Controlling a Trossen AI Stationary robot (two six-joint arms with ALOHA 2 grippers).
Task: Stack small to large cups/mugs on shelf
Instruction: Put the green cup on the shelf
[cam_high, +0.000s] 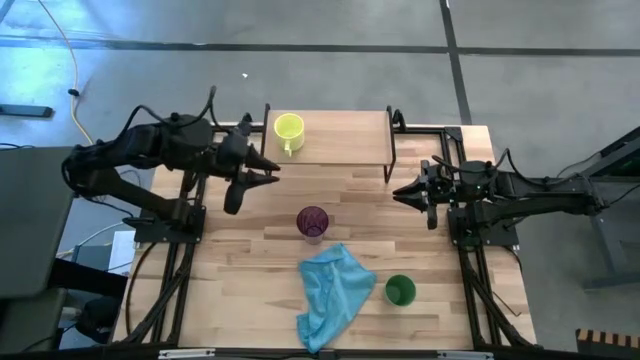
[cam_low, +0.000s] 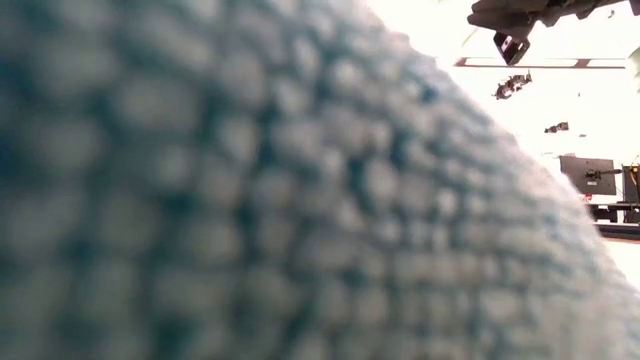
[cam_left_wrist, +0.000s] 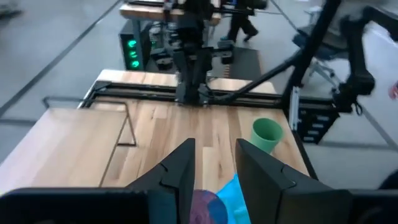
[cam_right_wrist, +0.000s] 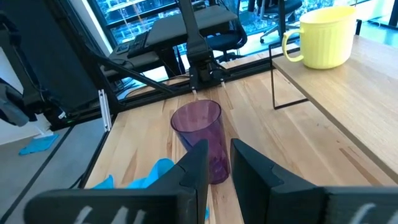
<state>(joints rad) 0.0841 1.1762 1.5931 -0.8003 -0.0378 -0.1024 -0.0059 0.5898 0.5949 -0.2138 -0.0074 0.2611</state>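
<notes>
The short yellow-green mug with a handle stood upright on the low shelf with the light wooden top and thin black legs, near its left end. The rest of the shelf top was bare. The tall see-through purple cup stood upright on the wooden plank counter, in front of the shelf. The light blue cloth lay crumpled just beside it, nearer the front edge. The small green cup stood right of the cloth. The left gripper hung by the shelf's left end, fingers a little apart, holding nothing. The right gripper waited by the shelf's right end, fingers a little apart, holding nothing.
</notes>
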